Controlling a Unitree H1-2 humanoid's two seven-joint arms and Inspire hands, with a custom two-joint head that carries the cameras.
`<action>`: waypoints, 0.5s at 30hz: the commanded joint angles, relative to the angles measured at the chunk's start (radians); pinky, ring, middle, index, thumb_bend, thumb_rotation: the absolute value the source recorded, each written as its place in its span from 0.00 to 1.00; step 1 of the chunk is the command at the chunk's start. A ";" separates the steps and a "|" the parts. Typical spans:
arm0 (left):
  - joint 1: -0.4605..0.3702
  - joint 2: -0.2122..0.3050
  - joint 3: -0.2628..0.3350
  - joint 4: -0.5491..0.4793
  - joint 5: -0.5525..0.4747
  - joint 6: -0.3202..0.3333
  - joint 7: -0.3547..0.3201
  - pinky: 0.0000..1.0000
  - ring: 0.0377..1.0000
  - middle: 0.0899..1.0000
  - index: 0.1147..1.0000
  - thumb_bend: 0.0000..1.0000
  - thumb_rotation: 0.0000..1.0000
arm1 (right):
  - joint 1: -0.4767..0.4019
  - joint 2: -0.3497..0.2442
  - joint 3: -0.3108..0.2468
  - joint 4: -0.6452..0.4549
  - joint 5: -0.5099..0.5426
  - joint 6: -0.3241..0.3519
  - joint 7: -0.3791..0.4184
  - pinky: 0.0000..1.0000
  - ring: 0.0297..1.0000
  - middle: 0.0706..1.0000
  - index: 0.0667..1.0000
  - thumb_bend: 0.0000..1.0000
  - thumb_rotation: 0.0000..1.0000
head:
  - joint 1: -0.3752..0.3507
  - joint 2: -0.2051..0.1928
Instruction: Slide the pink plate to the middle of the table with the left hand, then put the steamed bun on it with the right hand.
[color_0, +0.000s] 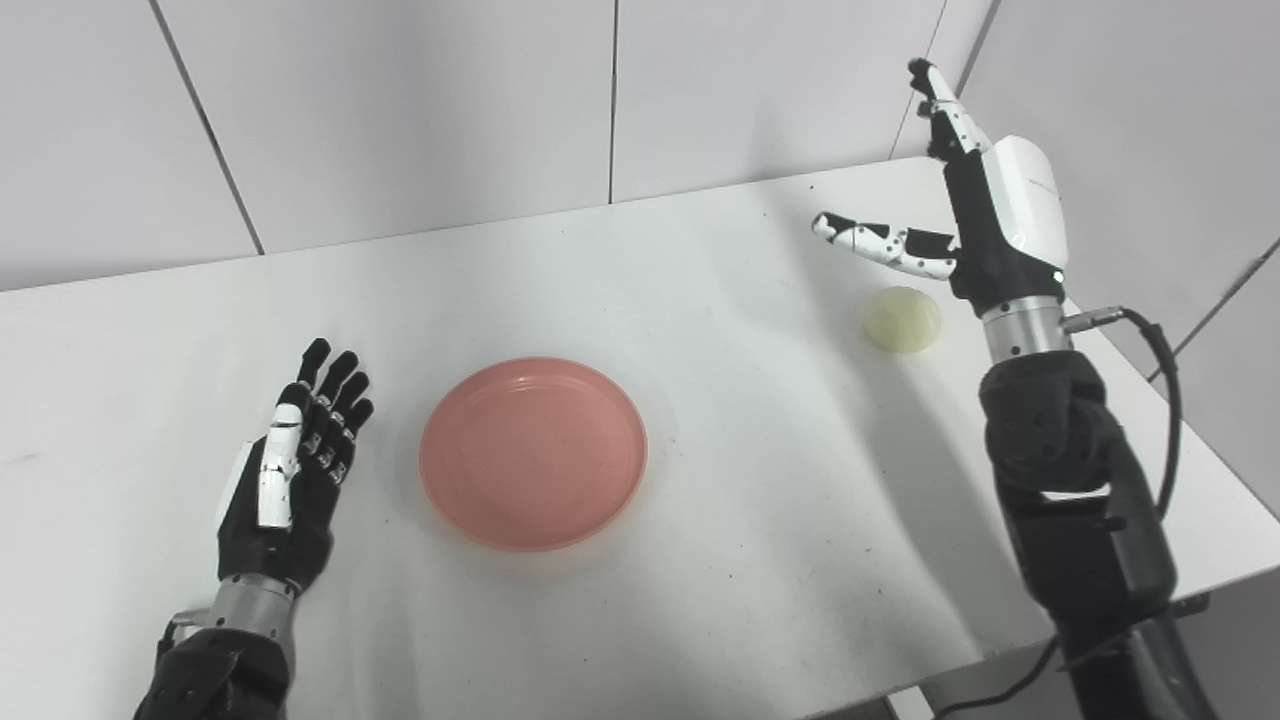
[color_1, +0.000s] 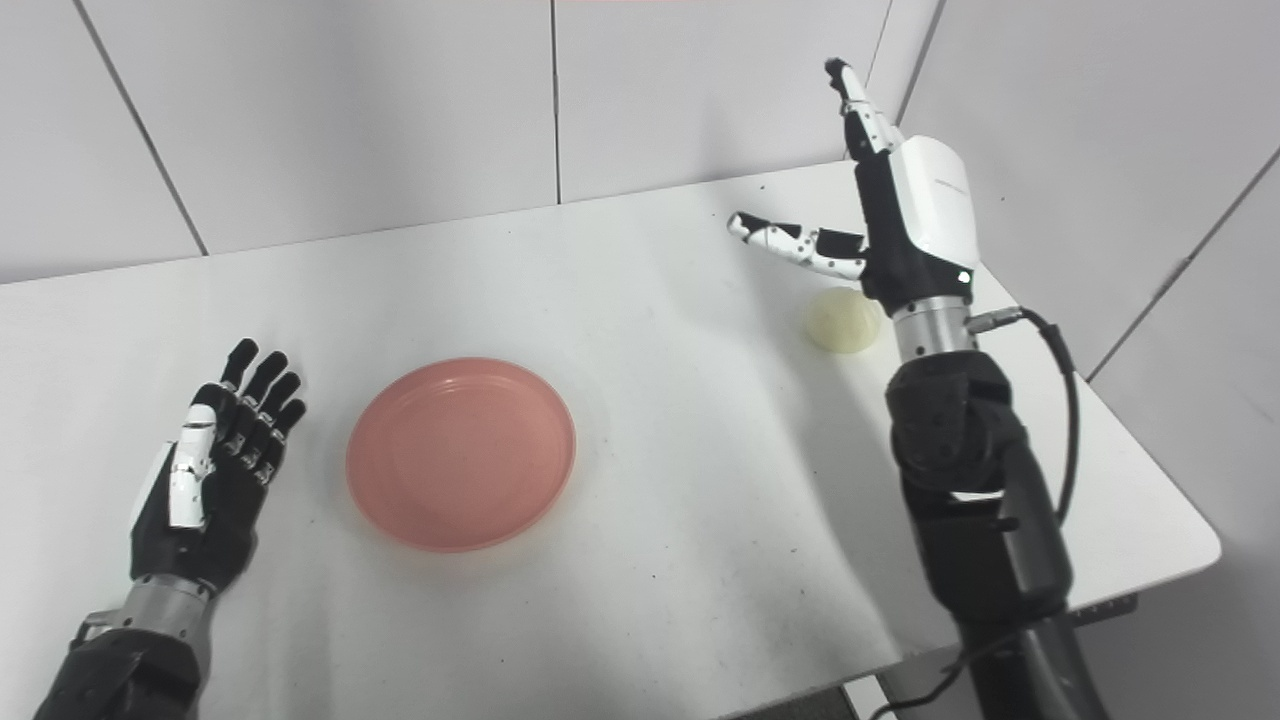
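A white desk (color_0: 700, 300) seen from above; a pink plate (color_0: 533, 453) lies flat near the middle of the desk, a little toward its left and front edge; a pale steamed bun (color_0: 902, 319) sits near the right edge. The left hand (color_0: 290, 470) rests beside the plate, fingers (color_0: 335, 385) straight and spread, holding nothing; the right hand (color_0: 985, 215) hovers over the bun, open and empty. The bun looks soft and light, best cupped gently around its sides; the plate looks rigid and smooth.
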 joint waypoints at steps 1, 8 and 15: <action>0.045 0.030 0.016 0.063 -0.005 0.026 -0.009 0.99 0.98 0.97 0.99 0.40 1.00 | -0.025 -0.082 -0.005 0.011 -0.012 0.022 0.040 0.79 0.90 0.92 0.91 0.84 0.53 | -0.003 0.000; 0.045 0.037 0.021 0.066 -0.020 0.030 -0.017 0.99 0.98 0.97 0.99 0.40 1.00 | -0.031 -0.161 0.024 0.098 -0.005 0.074 0.127 0.81 0.93 0.93 0.90 0.90 0.48 | -0.015 0.003; 0.045 0.043 0.022 0.070 -0.024 0.033 -0.024 1.00 0.98 0.97 1.00 0.40 1.00 | -0.059 -0.211 0.090 0.160 -0.055 0.171 0.219 0.75 0.90 0.91 0.89 0.90 0.46 | -0.017 0.005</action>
